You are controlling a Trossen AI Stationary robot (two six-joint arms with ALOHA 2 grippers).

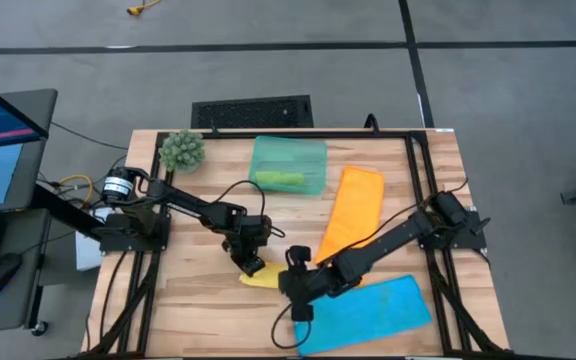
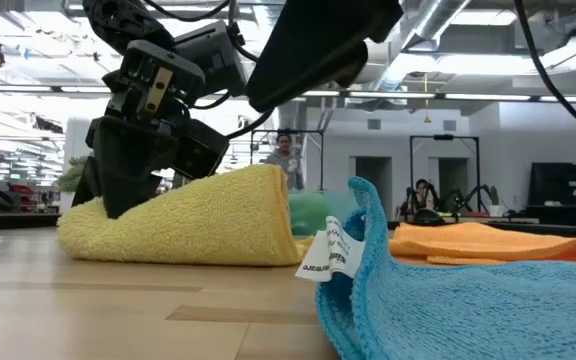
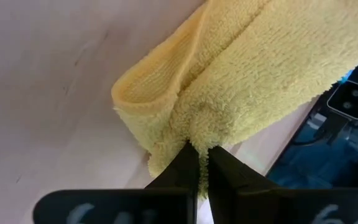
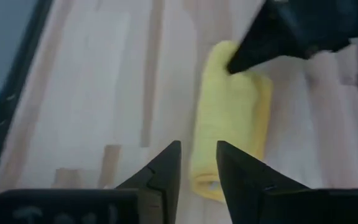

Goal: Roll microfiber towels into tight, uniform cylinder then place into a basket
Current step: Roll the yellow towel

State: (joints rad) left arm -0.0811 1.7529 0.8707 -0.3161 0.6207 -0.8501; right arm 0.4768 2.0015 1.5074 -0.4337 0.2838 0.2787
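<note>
Yellow towel [image 1: 259, 275] lay rolled on the wooden tabletop [image 1: 198, 300], near the front middle, looking like a short fat roll in the low view. Left gripper [image 1: 249, 262] sat at one end of the roll, fingers [image 3: 191, 171] pinched together on the yellow fabric; left wrist view showed the cloth bunched right at the tips. Right gripper [image 1: 290, 287] hovered just beside the roll's other end, fingers [image 4: 166, 171] slightly apart with nothing between them; the roll lay just ahead of them, not clamped.

Blue towel [image 1: 366, 313] lay flat at the front right of the tabletop, partly under the right arm; in the low view its near edge was rucked up, white tag showing. Orange towel [image 1: 352, 212] was spread flat behind it, toward the right middle. Basket [image 1: 288, 165] stood at the back middle of the tabletop, with a green towel [image 1: 280, 180] roll inside. Spiky green plant ball [image 1: 182, 150] sat at back left, beside the basket, apart from it.
</note>
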